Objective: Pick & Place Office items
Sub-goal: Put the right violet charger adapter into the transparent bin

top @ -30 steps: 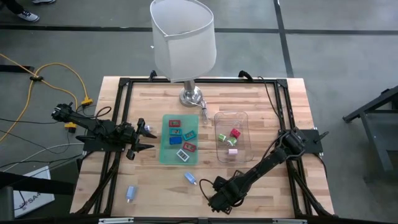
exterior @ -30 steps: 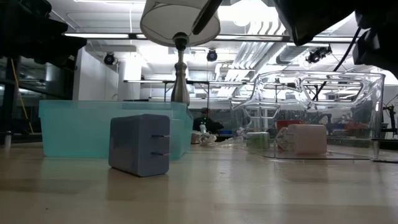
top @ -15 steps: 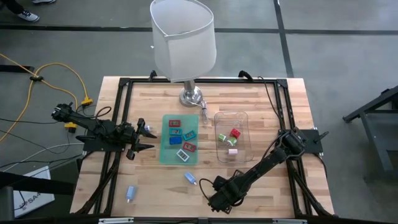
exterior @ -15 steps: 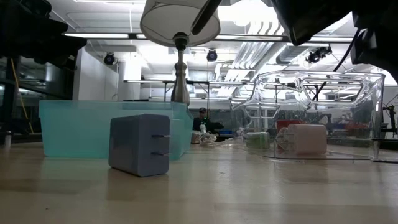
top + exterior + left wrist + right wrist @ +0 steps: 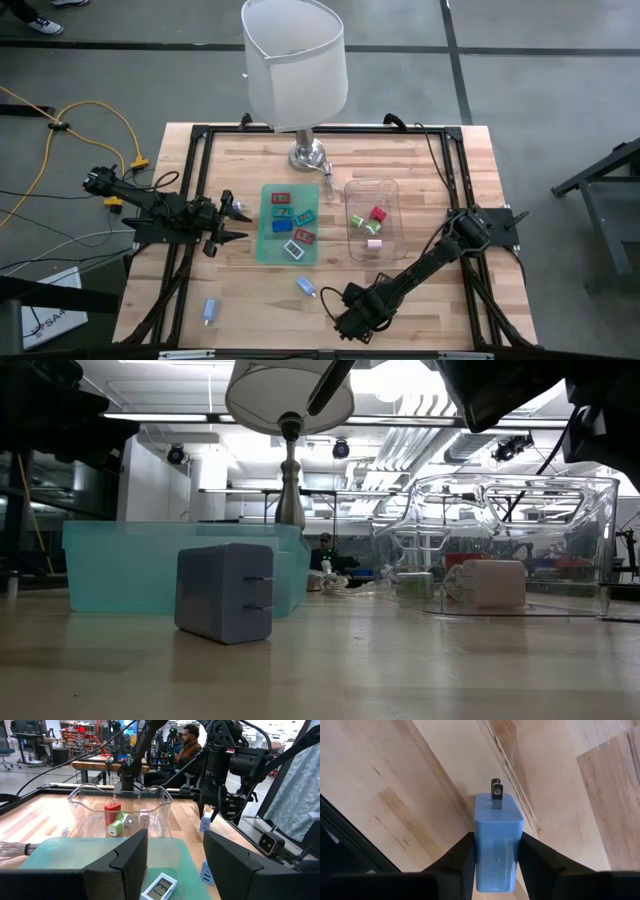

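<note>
Right wrist view: your right gripper [image 5: 495, 865] pinches the blue plug [image 5: 497, 840] near the table's front edge; lift straight. Left gripper [image 5: 236, 222] idles open.

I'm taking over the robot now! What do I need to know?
Right claw: closed on a blue plug, low at the table's front.
Left claw: open, empty, waiting beside the teal bin's left edge.
Done: a red piece, two green pieces and a pink piece lie in the tray.
Left: probably carry the plug to the tray, then the light blue piece at the front left.
</note>
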You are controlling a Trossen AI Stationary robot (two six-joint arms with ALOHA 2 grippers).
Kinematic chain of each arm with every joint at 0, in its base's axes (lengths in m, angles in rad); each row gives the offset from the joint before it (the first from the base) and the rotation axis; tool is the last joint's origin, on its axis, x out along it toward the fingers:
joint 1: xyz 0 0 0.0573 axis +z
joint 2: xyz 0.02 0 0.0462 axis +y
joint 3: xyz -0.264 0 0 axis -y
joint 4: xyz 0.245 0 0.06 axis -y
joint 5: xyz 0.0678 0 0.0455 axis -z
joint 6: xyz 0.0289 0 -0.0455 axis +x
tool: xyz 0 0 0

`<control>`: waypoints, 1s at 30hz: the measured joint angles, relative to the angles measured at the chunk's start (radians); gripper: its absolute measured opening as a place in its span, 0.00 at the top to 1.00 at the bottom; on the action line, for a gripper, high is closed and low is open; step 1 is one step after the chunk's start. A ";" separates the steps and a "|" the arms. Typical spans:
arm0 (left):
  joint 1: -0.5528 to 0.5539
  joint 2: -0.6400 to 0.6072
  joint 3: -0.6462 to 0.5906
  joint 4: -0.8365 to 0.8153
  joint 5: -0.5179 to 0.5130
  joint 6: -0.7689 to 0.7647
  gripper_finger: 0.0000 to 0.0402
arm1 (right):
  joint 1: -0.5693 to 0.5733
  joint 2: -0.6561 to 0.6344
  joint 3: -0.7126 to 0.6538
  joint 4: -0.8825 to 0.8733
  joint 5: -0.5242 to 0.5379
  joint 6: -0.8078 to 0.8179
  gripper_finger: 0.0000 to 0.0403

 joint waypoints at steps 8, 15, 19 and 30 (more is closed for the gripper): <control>0.000 0.000 0.000 0.000 0.000 0.000 0.54 | -0.011 0.000 0.018 0.008 0.000 -0.106 0.73; 0.000 0.000 0.000 0.000 0.000 0.000 0.54 | -0.050 -0.009 0.141 -0.027 0.063 -0.269 0.73; 0.000 0.000 0.000 0.000 0.000 0.000 0.54 | -0.079 -0.027 0.230 -0.125 0.150 -0.338 0.73; 0.000 0.000 0.000 0.000 0.000 0.000 0.54 | -0.223 -0.127 0.304 -0.318 0.397 -0.326 0.73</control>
